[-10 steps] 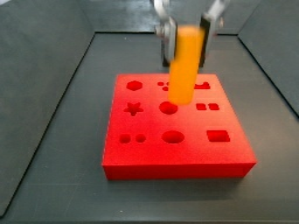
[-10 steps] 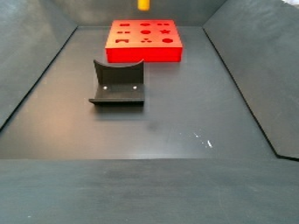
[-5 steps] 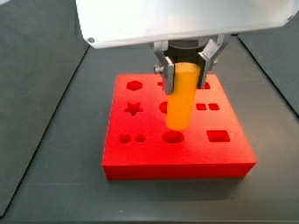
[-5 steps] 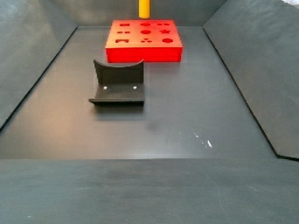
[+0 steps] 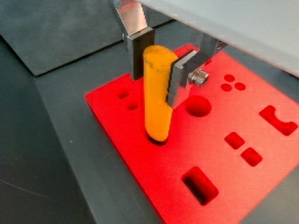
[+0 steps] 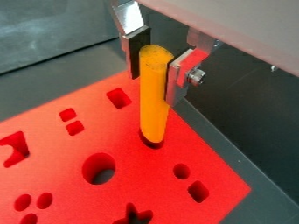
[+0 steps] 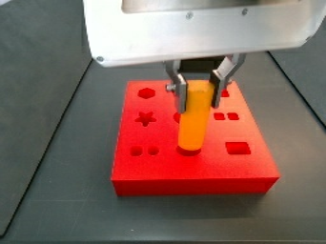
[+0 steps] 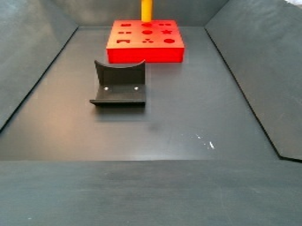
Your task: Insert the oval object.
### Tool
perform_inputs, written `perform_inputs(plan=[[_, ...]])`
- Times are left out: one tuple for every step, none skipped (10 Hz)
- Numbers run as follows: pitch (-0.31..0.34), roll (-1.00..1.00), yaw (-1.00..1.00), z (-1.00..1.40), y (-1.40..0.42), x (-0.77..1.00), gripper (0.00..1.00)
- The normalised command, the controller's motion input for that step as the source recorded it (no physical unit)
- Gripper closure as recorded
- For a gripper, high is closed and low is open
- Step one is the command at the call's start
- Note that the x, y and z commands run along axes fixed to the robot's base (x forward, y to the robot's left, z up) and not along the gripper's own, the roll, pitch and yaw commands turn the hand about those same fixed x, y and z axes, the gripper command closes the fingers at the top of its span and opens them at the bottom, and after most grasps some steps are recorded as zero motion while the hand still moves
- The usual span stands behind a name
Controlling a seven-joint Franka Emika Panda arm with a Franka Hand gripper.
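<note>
The oval object [image 5: 156, 96], a smooth orange-yellow peg, stands upright in the grip of the tool [image 5: 163, 63], whose flat silver fingers [image 5: 184, 74] clamp its upper part from either side. In both wrist views the peg's rounded lower end meets the top face of the red block [image 5: 222, 149]; in a wrist view [image 6: 153, 92] it sits at the mouth of a hole, though how deep it has entered cannot be told. The same grip shows in a side view, tool [image 7: 196, 84] over peg [image 7: 193, 119], lower end at the oval hole in the middle of the block's front row. Around that hole the block's face carries a star, a hexagon, paired dots, small squares and a rectangle. The block rests on the dark counter [image 8: 177, 132] at its far end, seen in a side view [image 8: 147, 42], with the peg [image 8: 147, 9] rising above it. The fixture [image 8: 119, 84], a dark L-shaped bracket, stands on the counter near the block, apart from it.
</note>
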Motion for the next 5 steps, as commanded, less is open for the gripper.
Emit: perform_inputs(plan=[[-0.021, 0.02, 0.00, -0.27, 0.00, 0.00, 1.00], [-0.013, 0.03, 0.00, -0.25, 0.00, 0.00, 1.00], [0.000, 0.03, 0.00, -0.17, 0.00, 0.00, 1.00], [0.000, 0.05, 0.00, -0.13, 0.00, 0.06, 1.00], [0.000, 0.07, 0.00, -0.14, 0.00, 0.08, 1.00]])
